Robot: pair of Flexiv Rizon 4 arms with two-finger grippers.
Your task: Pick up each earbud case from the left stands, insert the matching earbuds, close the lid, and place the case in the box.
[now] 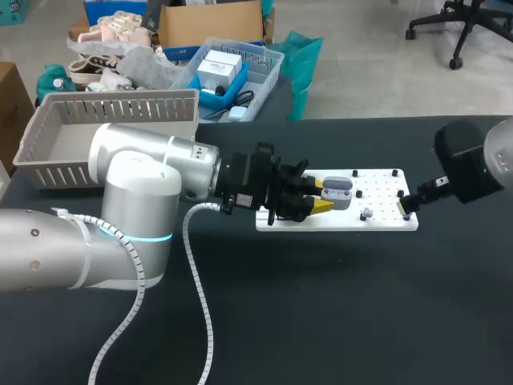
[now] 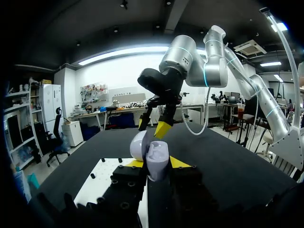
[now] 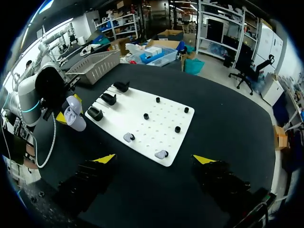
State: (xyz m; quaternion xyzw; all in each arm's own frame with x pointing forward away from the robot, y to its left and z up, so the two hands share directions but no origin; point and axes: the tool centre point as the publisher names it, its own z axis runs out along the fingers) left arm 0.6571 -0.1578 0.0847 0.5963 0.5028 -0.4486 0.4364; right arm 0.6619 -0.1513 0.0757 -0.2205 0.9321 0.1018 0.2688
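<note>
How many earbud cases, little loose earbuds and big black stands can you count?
Earbud case: 1
Loose earbuds: 2
Black stands: 3
Total: 6

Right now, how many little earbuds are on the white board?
2. The first earbud sits by the white board's edge, beyond the black stands; the second earbud at its corner. Others may be hidden.
</note>
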